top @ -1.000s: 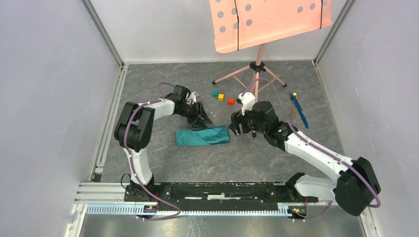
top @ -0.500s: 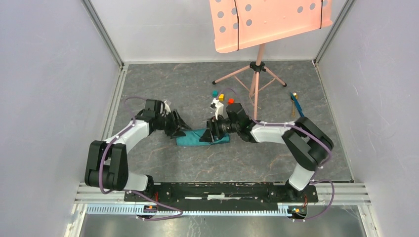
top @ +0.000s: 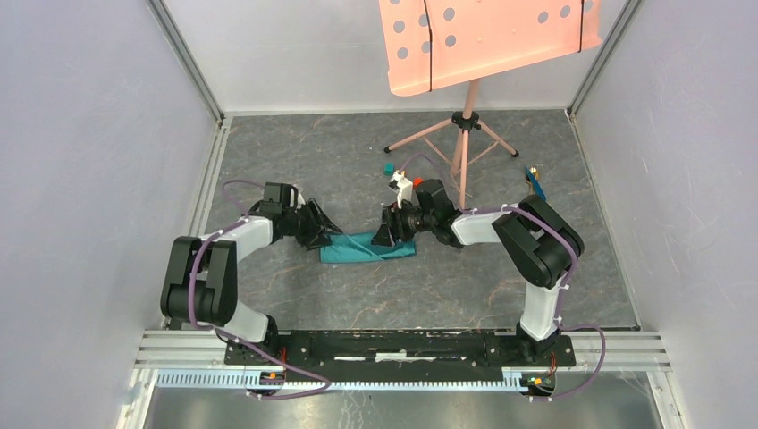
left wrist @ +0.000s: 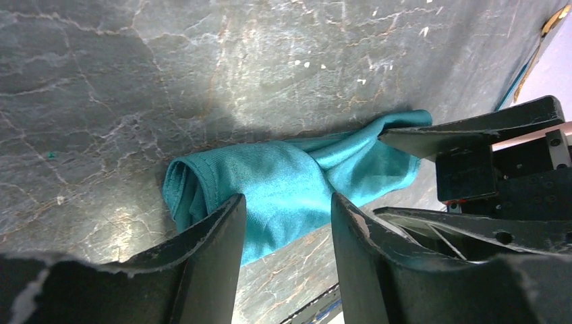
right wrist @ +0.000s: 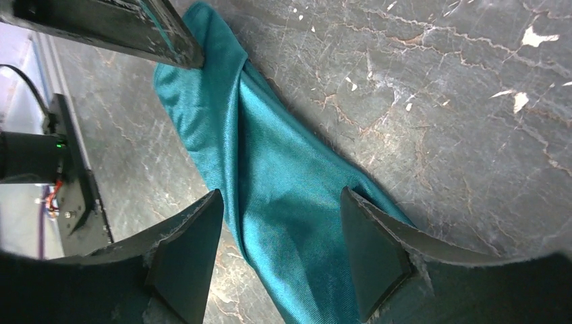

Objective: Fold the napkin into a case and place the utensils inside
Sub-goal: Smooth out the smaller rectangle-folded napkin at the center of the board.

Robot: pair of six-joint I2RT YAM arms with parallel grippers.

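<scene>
a robot lab cell: plain grey partition walls (top: 89,134), aluminium rail (top: 357,380), marbled grey table (top: 429,286).

Left arm (top: 201,277): a second ago its elbow stood close in above the base; it has swung out to the left and dropped.
Left pincer (top: 327,234): moved from beyond the napkin's (top: 356,251) far edge to its left end, fingers (left wrist: 216,229) spread over that end.
Right arm (top: 536,241): was stretched out low from the right; now folded, with the forearm pointing left.
Right pincer (top: 384,237): moved from the napkin's right end to over the cloth, right of its middle, jaws apart.
Utensils (top: 534,175): the right arm now hides their near ends.
Cubes: the yellow one is now hidden behind the right wrist, and the red cube (top: 417,181) is partly covered.
</scene>
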